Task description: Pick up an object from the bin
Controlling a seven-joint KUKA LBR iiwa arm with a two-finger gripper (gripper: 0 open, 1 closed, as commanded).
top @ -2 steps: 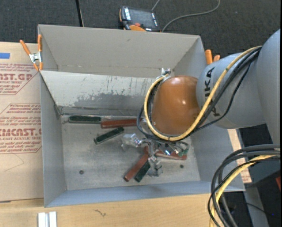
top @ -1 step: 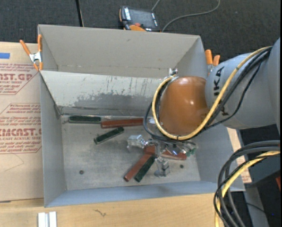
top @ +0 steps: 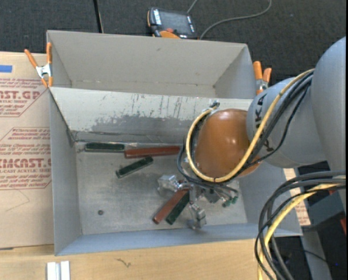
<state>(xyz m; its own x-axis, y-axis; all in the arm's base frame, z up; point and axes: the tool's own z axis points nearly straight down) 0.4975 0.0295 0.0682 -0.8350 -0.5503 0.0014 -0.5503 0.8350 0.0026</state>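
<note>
Where the arm [top: 313, 115] reaches in from the right, its orange wrist cover [top: 220, 142] hangs over the right front part of the grey bin [top: 144, 69], looped by yellow and black cables. Black letters on the arm's grey casing [top: 259, 116] are partly crossed by a cable and cannot be read whole. Below the cover the pincer [top: 182, 202] is low over the bin floor with its metal fingers [top: 169, 184] spread, one on either side of two short sticks that lie side by side on a slant: a red-brown one [top: 165, 210] and a dark green one [top: 175, 213]. I cannot tell whether either finger touches them. Well apart, along the back wall's foot, lie a long dark green stick [top: 106, 147] and a long red-brown stick [top: 153, 151] end to end, with a shorter green stick [top: 134, 167] just in front of them.
</note>
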